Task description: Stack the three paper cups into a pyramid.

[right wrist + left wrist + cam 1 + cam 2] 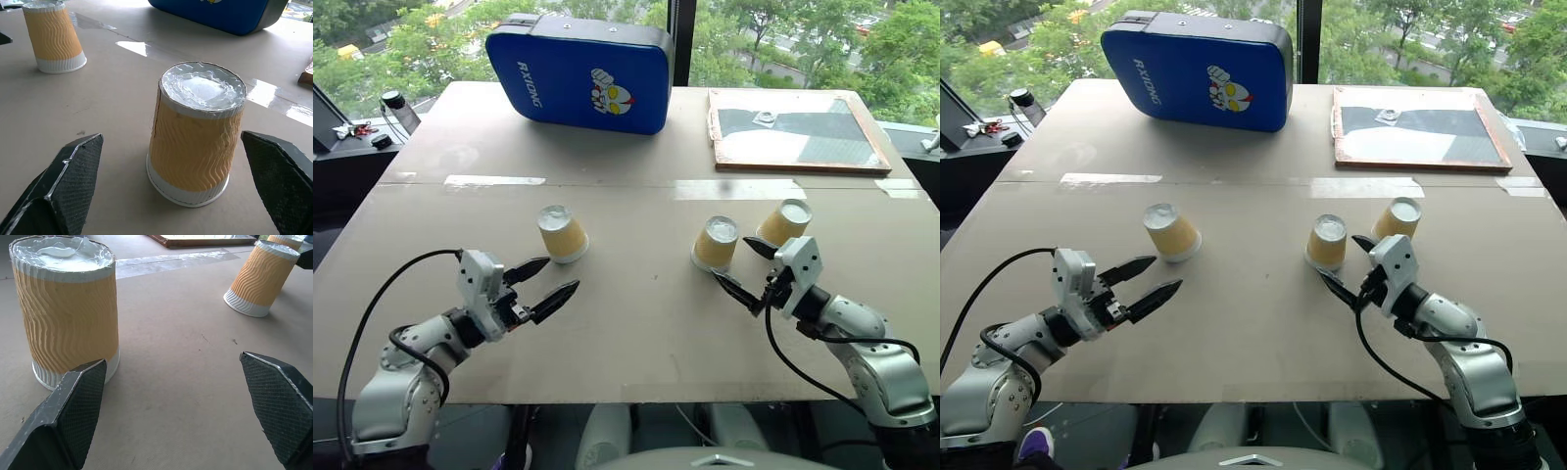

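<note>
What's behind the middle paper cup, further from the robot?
Behind and right of the middle cup stands a third upside-down cup, apart from it. Further back lies a framed board. What is inside the upturned cups is covered.

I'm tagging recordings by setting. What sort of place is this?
Probably an indoor lab or office test area beside big windows: trees show outside, and a bare tabletop holds a blue pad and a framed board.
</note>
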